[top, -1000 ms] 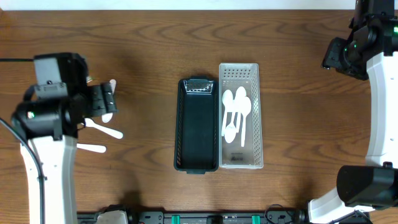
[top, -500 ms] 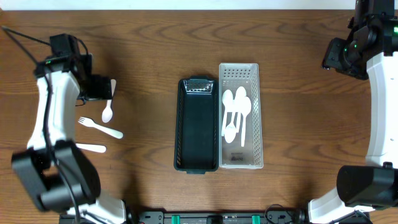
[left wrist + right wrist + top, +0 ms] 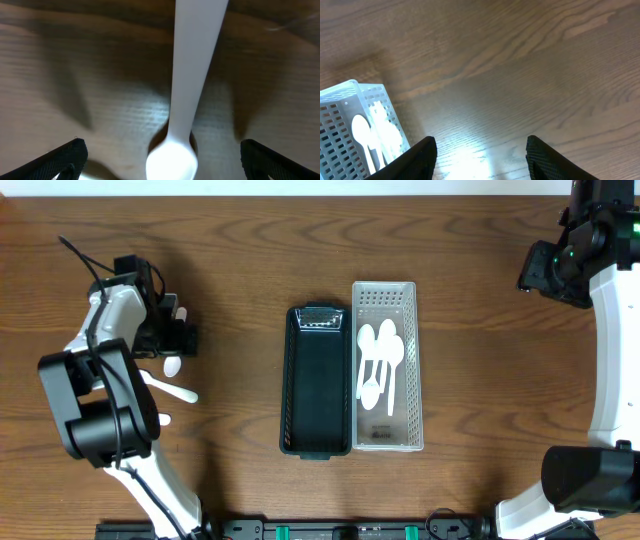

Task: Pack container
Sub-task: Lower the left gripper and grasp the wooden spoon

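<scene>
Left pincer (image 3: 162, 157) hung wide open astride a spoon (image 3: 192, 75) on the worktop (image 3: 60, 75), pick-up in hand; closing on its handle seemed the next need.

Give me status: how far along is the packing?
Done: several spoons lie in the white basket. In hand: nothing yet; left gripper is open, straddling a spoon on the table. Left: that spoon, the utensils beside it; the black basket is empty.
</scene>
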Controlling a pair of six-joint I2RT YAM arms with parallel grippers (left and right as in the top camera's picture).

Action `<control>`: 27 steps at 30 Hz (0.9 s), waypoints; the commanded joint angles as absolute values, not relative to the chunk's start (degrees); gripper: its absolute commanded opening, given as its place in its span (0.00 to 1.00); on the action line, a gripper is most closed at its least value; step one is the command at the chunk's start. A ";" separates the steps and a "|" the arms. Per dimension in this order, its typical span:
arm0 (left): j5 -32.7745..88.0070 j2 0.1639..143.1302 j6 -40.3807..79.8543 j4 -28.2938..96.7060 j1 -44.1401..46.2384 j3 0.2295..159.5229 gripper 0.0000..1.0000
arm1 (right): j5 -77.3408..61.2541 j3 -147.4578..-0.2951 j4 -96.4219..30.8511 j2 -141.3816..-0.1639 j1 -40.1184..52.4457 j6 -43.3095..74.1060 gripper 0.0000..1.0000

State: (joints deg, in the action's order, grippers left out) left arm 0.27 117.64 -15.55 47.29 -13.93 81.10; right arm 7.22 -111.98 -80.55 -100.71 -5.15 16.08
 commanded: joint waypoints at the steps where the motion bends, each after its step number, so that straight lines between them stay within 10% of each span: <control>1: 1.06 118.93 -16.91 46.72 -14.13 81.76 1.00 | 7.05 -112.03 -80.60 -100.29 -5.19 15.59 0.60; 12: 3.62 120.25 -17.41 43.51 -14.13 81.76 0.98 | 7.09 -112.03 -80.55 -100.29 -5.19 15.57 0.60; 27: 7.11 120.25 -18.17 42.74 -14.13 81.76 0.48 | 7.09 -112.03 -80.38 -100.29 -5.19 15.57 0.57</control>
